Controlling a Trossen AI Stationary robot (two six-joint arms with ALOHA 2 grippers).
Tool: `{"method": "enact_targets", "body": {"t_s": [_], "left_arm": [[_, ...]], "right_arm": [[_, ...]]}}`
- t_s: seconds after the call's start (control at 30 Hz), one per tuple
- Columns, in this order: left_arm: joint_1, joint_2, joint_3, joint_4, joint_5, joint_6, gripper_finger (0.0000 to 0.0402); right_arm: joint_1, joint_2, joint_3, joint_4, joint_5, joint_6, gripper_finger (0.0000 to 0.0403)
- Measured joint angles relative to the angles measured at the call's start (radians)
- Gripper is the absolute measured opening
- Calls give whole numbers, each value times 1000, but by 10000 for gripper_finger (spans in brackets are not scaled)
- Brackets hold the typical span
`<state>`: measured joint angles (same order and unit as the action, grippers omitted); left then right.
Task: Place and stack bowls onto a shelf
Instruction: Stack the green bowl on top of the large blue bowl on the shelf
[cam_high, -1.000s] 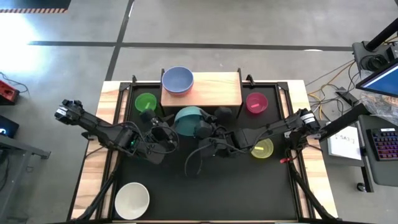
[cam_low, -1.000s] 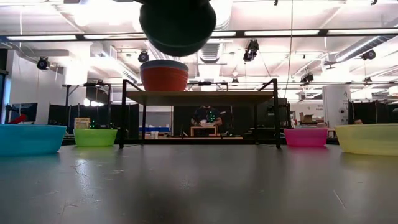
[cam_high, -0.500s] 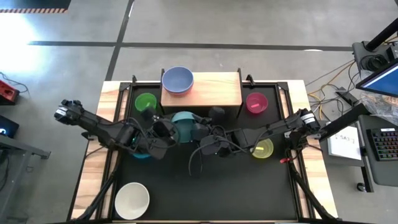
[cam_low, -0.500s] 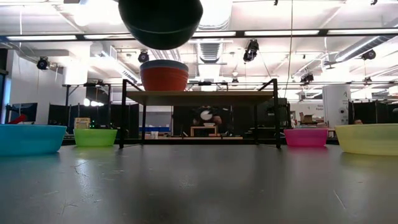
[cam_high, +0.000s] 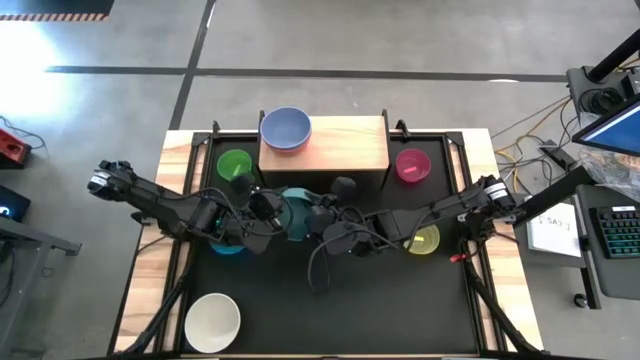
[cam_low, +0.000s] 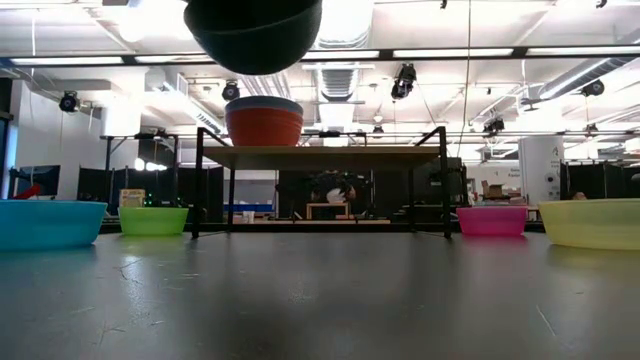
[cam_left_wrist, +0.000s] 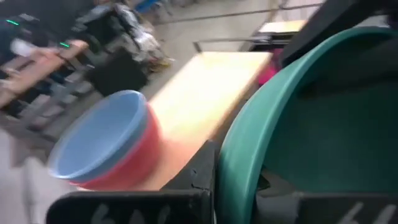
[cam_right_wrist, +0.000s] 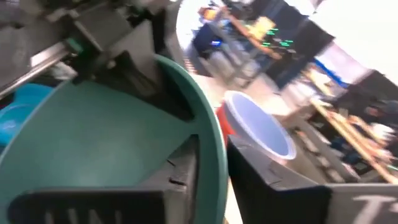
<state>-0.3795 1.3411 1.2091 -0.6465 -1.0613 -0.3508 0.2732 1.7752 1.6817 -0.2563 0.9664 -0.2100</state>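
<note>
Black tabletop (cam_high: 400, 300): teal bowl (cam_high: 295, 200) airborne, rim pinched between left gripper (cam_high: 268, 208) and right gripper (cam_high: 318, 212).

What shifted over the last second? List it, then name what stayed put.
The teal bowl, pinched at its rim by both the left tool and right tool, moved leftward and nearer the front of the table. The slate blue bowl on the shelf and the other bowls on the table stayed put.

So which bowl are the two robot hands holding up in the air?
Find the wooden shelf at the table's far edge. Just in front of it, the left gripper and right gripper pinch opposite rims of the teal bowl. It is the only bowl in the air.
</note>
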Motion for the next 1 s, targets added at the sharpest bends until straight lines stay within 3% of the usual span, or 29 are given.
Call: {"method": "enact_targets", "body": {"t_s": [0.13, 0.43, 0.63, 0.8, 1.0], "left_arm": [[14, 0, 2, -10, 58, -22, 2], [89, -2, 7, 1, 175, -45, 2], [134, -2, 7, -2, 241, -40, 1], [186, -14, 7, -8, 268, 21, 1], [351, -76, 68, -45, 392, 118, 1]], "right_arm": [[-2, -2, 0, -24, -103, 9, 106], [-1, -84, 0, -222, -128, 182, 157], [-1, -170, 0, -389, -179, 317, 171], [-1, -232, 0, -491, -333, 411, 175], [11, -302, -1, -618, -358, 514, 176]]}}
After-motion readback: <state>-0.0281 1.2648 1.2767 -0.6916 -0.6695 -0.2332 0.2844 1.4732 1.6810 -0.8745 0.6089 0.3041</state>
